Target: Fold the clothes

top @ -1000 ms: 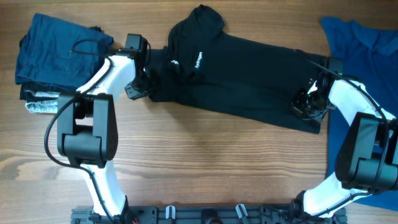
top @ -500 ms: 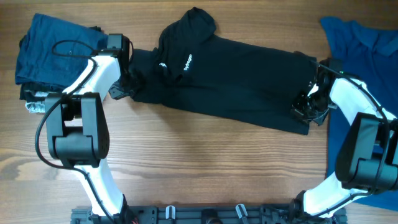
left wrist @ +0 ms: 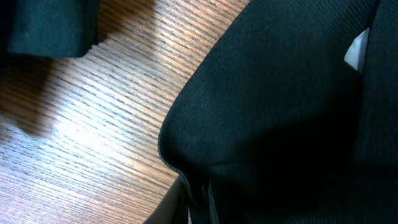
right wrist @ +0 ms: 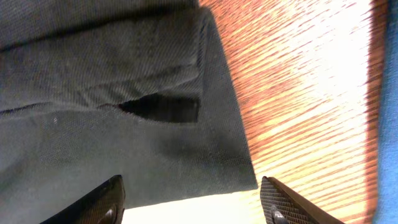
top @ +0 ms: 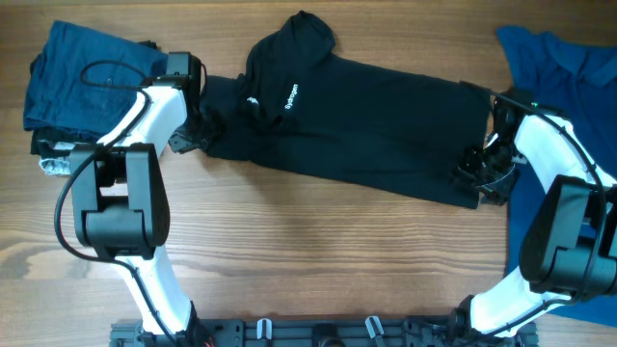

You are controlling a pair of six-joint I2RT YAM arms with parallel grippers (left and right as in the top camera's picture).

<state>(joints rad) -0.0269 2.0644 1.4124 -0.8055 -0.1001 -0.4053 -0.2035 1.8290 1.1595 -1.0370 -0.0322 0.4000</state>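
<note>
The right tool (right wrist: 193,202) stands wide open, its 2 fingers (right wrist: 102,199) on either side of the shirt's (right wrist: 124,124) bottom hem and gripping nothing. Half a second ago it was pinched shut on that corner. The hem now lies loose on the counter (right wrist: 298,81), near the blue shirt (right wrist: 388,155) but not touching it.

The left tool (left wrist: 196,202) looks closed to a slit, with a fold of the shirt's edge nipped in it at the collar end.

Seen from overhead, the shirt is stretched across the far side of the counter, collar left, hem right, logo (top: 292,94) up. Over the last second the left arm has drawn it leftward, and it has since stopped.

This release is probably to regrip the hem and go on spreading. The shirt lies mostly flat, though cloth is bunched by the collar. No fold is made yet, so the task is at an early stage. The left grip likely needs letting go before folding starts.
</note>
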